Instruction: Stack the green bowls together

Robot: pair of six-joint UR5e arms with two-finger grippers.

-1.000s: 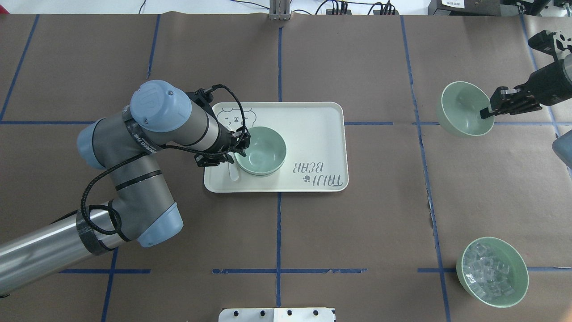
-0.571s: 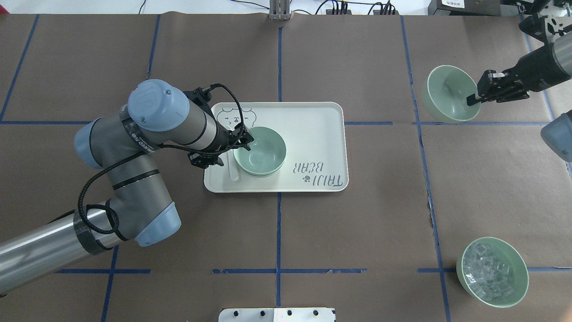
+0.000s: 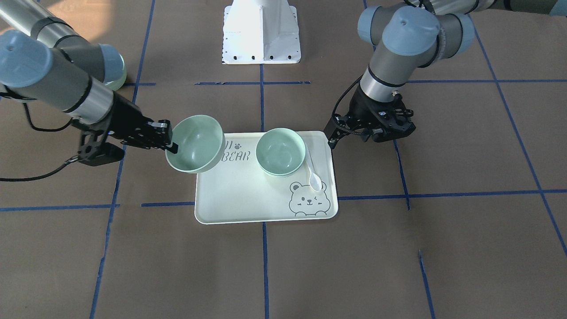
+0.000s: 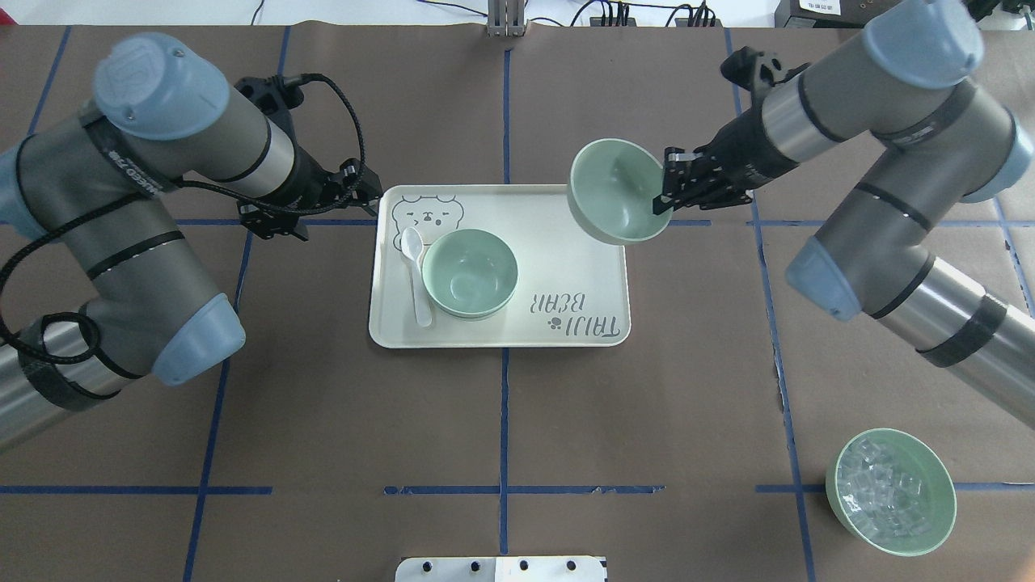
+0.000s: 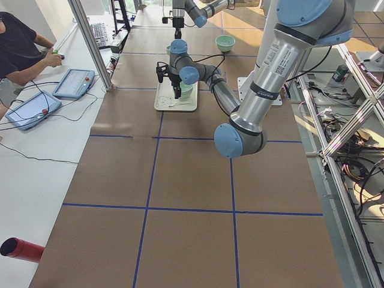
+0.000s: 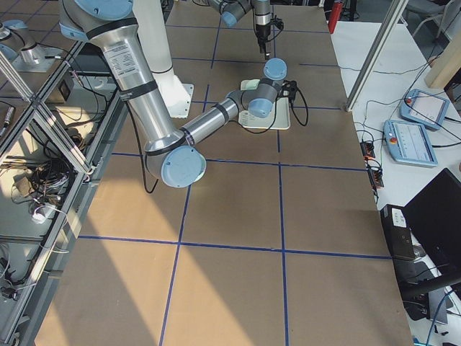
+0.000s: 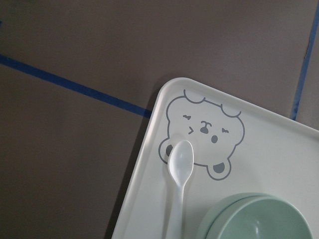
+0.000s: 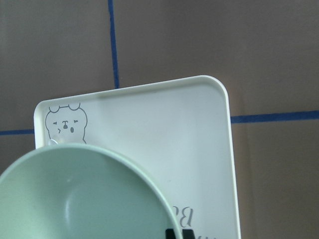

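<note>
A pale green bowl (image 4: 469, 272) sits on the white bear tray (image 4: 566, 242). Its double rim reads as two nested bowls in the front view (image 3: 280, 151) and the left wrist view (image 7: 259, 219). My right gripper (image 4: 661, 202) is shut on the rim of another green bowl (image 4: 618, 190). It holds that bowl tilted in the air over the tray's far right corner, as the front view (image 3: 195, 142) and the right wrist view (image 8: 84, 199) also show. My left gripper (image 4: 364, 190) is open and empty, just off the tray's far left corner.
A white spoon (image 4: 416, 275) lies on the tray left of the bowl. A green bowl of clear cubes (image 4: 891, 491) stands at the near right of the table. The robot's white base plate (image 4: 501, 568) is at the near edge.
My right arm has carried its bowl leftward from the table's right side to the tray's far right corner. My left gripper has let go of the tray bowl and drawn back off the tray's corner.
</note>
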